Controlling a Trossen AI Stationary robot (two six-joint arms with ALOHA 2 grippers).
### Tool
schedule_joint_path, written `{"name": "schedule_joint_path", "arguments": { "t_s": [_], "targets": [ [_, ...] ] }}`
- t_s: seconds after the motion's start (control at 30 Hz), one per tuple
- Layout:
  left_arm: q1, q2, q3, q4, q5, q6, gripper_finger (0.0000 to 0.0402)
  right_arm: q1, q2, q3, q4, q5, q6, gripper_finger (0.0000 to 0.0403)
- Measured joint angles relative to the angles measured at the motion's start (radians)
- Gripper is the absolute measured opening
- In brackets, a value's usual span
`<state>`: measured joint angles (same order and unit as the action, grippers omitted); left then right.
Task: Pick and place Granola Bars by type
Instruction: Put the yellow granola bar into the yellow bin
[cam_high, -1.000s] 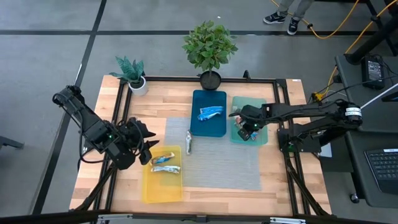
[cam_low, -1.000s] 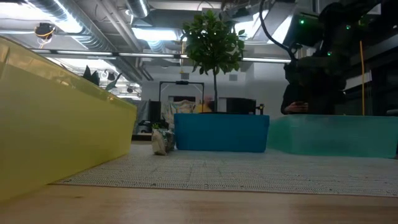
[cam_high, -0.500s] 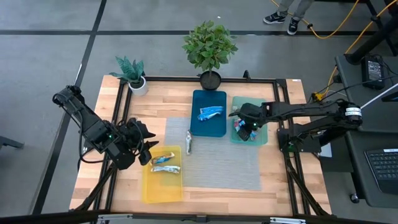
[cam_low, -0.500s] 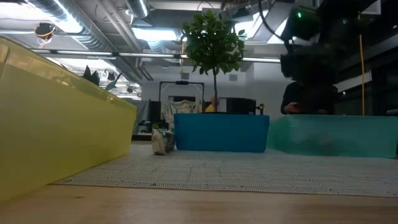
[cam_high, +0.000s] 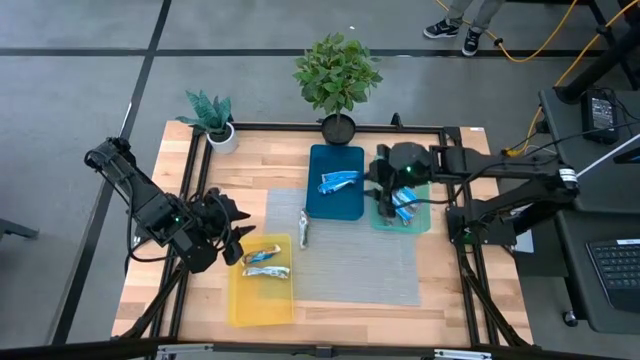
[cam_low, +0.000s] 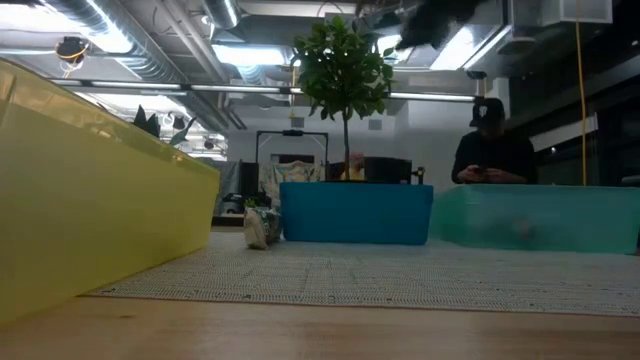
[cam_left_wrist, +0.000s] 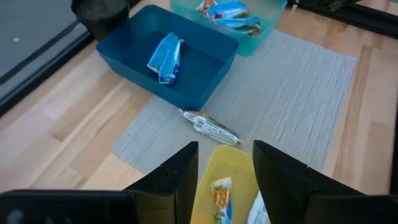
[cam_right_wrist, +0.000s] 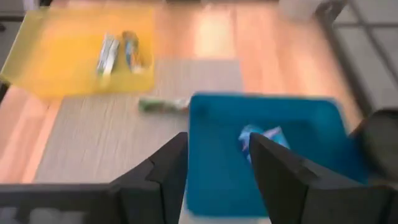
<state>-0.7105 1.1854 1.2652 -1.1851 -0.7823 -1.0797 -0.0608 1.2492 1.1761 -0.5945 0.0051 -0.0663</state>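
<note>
Granola Bars lie sorted in three trays: a silver-white one and a blue-and-orange one in the yellow tray (cam_high: 245, 305), a blue one (cam_high: 338, 181) in the blue tray (cam_high: 335, 205), and blue ones with red marks (cam_high: 404, 207) in the teal tray (cam_high: 422, 222). One tan-white bar (cam_high: 303, 228) lies flat on the grey mat (cam_high: 360, 265). My right gripper (cam_right_wrist: 217, 155) hangs open and empty, high over the teal tray's left side, pointing toward the blue tray. My left gripper (cam_left_wrist: 224, 168) waits open and empty above the yellow tray's far end.
Two potted plants (cam_high: 337, 75) (cam_high: 212, 118) stand at the table's far edge. A black frame rail (cam_high: 330, 127) runs around the table. In the low view a person (cam_low: 490, 150) stands in the room beyond the table.
My right gripper has risen out of the teal tray, going up and a little toward the far edge; in the low view it is still in the picture, right at the top edge. The bars in the teal tray now lie uncovered.
</note>
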Motion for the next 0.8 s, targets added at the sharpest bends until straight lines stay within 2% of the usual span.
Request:
{"name": "schedule_joint_path", "arguments": {
  "t_s": [0.07,0.2,0.4,0.63,0.8],
  "targets": [
    [0.000,0.000,0.000,0.000,-0.013,0.001,0.0144,0.000,0.034,0.063,-0.007,-0.003,-0.046,0.0173],
    [0.000,0.000,0.000,0.001,-0.016,0.001,0.0145,0.013,0.128,0.172,-0.028,-0.088,-0.164,0.0181],
    [0.000,0.000,0.000,0.004,-0.014,-0.013,0.0145,0.042,0.302,0.294,-0.117,-0.106,-0.334,0.0232],
    [0.000,0.000,0.000,0.007,-0.009,-0.049,0.0143,0.083,0.464,0.328,-0.134,-0.103,-0.510,0.0303],
    [0.000,0.000,0.000,0.007,-0.009,-0.051,0.0145,0.114,0.570,0.328,-0.095,-0.037,-0.666,0.0315]
  ]
}}
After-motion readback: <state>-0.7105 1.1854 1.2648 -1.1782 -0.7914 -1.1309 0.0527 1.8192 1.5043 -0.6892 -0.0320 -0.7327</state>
